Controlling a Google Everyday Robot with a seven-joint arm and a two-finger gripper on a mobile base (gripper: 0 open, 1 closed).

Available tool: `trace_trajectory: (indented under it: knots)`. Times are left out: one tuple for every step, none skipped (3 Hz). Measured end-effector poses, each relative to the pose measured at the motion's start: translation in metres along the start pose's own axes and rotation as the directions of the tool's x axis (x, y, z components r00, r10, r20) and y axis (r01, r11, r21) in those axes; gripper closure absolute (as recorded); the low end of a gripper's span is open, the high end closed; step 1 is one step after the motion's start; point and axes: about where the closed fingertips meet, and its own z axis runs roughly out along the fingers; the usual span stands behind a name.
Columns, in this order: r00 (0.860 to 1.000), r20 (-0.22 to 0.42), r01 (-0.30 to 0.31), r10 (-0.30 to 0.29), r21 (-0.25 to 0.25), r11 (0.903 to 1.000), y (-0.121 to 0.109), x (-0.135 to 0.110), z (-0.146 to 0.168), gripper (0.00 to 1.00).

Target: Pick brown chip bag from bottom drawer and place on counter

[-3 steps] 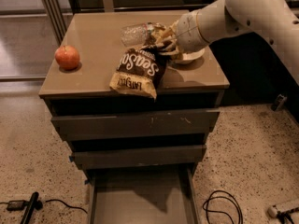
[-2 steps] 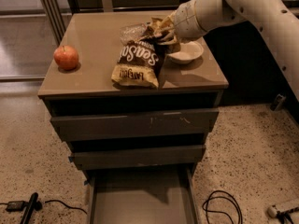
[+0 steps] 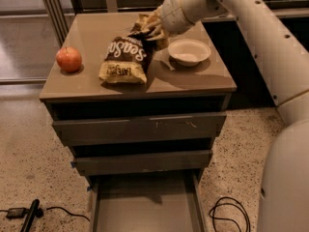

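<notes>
And the bag (image 3: 126,57) has shifted: a second ago its lower end hung at the counter's (image 3: 96,28) front edge, and now it hangs further back, over the top just left of the bowl (image 3: 189,51). The gripper (image 3: 153,27) sits up-left of the bowl, still pinched on the bag's crumpled tan top end, so the placing looks all but done and only the release is left. The drawer (image 3: 145,211), far below the bowl, stands pulled out and bare, a shallow grey metal tray. The bag is crinkly dark-brown foil with white lettering, soft and slumping. The counter is glossy, hard, beige. The bowl is smooth, white and round, and the apple (image 3: 68,59), well left of the bowl, is red and shiny.
</notes>
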Motion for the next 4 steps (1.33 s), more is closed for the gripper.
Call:
trace_trajectory:
  knots:
    - [0.998,-0.058,0.035,-0.040,-0.081,0.9961,-0.005,-0.024,0.038,1.00]
    - [0.976,-0.217,-0.010,-0.003,-0.057,0.9983,0.001,-0.019,0.038,1.00]
    - [0.968,-0.245,-0.057,0.045,-0.042,0.9975,0.015,-0.016,0.064,1.00]
    - [0.968,-0.245,-0.057,0.045,-0.042,0.9975,0.015,-0.016,0.064,1.00]
